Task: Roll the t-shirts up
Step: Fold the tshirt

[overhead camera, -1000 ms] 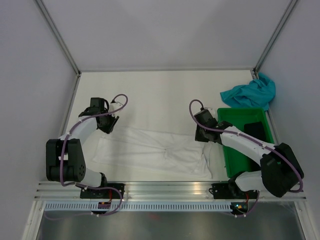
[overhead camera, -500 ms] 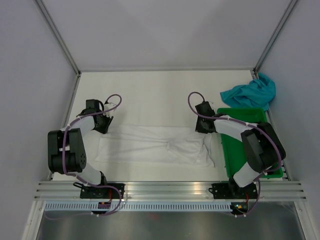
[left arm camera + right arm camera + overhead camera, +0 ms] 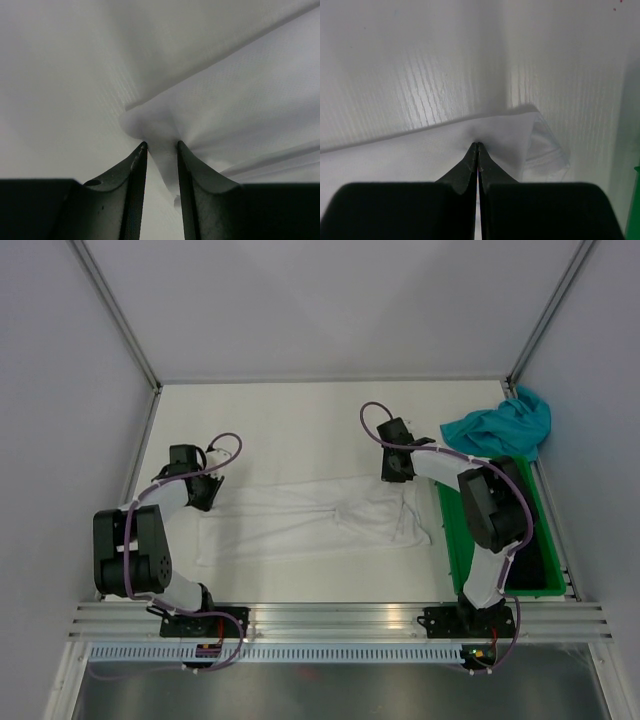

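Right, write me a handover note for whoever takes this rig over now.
The left gripper is shut on the white t-shirt, at its left end.
The right gripper is shut on its right end.
The shirt lies stretched out between them, not rolled.
The teal t-shirt lies crumpled at the far right, behind the green bin.
Done: nothing rolled yet.
Left: roll both shirts.

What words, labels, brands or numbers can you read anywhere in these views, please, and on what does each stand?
None: no readable text shows in any view. The white shirt, the teal shirt and the bin all look plain.
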